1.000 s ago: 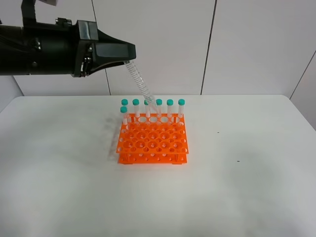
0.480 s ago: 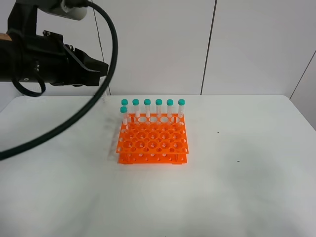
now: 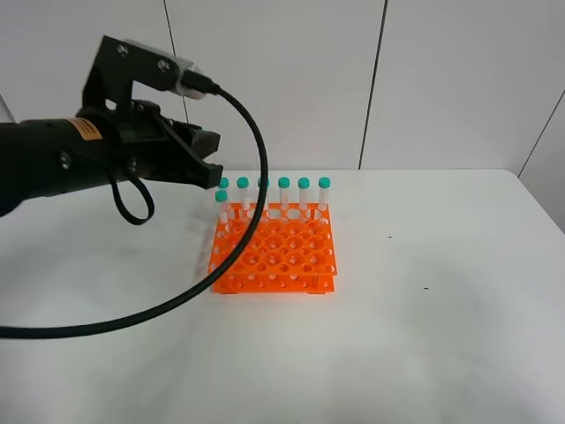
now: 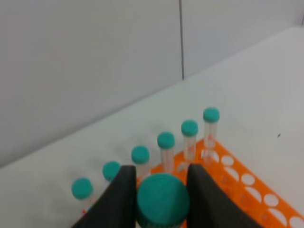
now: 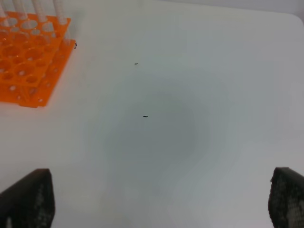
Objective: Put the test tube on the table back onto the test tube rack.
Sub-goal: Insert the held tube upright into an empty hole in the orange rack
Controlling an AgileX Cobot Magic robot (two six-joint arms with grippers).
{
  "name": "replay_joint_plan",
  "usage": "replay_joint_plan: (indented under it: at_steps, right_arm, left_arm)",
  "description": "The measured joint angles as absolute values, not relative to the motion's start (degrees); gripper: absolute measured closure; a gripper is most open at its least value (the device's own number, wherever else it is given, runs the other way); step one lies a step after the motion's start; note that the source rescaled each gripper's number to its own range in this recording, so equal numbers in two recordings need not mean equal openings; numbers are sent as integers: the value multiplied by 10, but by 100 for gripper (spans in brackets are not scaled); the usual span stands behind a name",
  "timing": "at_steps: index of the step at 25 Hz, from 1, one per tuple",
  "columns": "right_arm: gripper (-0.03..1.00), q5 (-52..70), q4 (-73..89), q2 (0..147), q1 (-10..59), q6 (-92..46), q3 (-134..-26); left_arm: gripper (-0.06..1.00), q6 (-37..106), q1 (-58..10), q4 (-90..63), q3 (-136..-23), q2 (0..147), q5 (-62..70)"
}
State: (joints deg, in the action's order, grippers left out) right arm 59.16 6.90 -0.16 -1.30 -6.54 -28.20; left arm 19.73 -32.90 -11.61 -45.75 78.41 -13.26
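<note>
The orange test tube rack [image 3: 274, 256] stands mid-table with several teal-capped tubes [image 3: 284, 193] upright along its back row. My left gripper [image 3: 208, 152] hovers over the rack's back-left corner. In the left wrist view, the left gripper [image 4: 161, 187] is shut on the teal cap of the test tube [image 4: 163, 202], whose body is hidden below. The rack's tubes [image 4: 166, 142] stand just beyond it. My right gripper [image 5: 156, 197] is open over bare white table [image 5: 161, 123], off to the side of the rack [image 5: 28, 61].
A black cable [image 3: 238, 256] loops from the left arm down in front of the rack's left side. White wall panels [image 3: 380, 79] stand behind the table's far edge. A few small dark specks [image 5: 145, 116] lie on the table.
The left arm pulled back to the left, then came down and forward toward the rack's back-left corner. The tube slanting from it one second ago no longer shows in the high view.
</note>
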Motion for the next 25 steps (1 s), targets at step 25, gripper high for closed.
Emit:
replay_joint_plan:
  at_steps: [25]
  right_arm:
    - [-3, 592, 69, -2, -13, -65, -282]
  left_arm:
    - [94, 45, -336, -53, -558, 1015, -218]
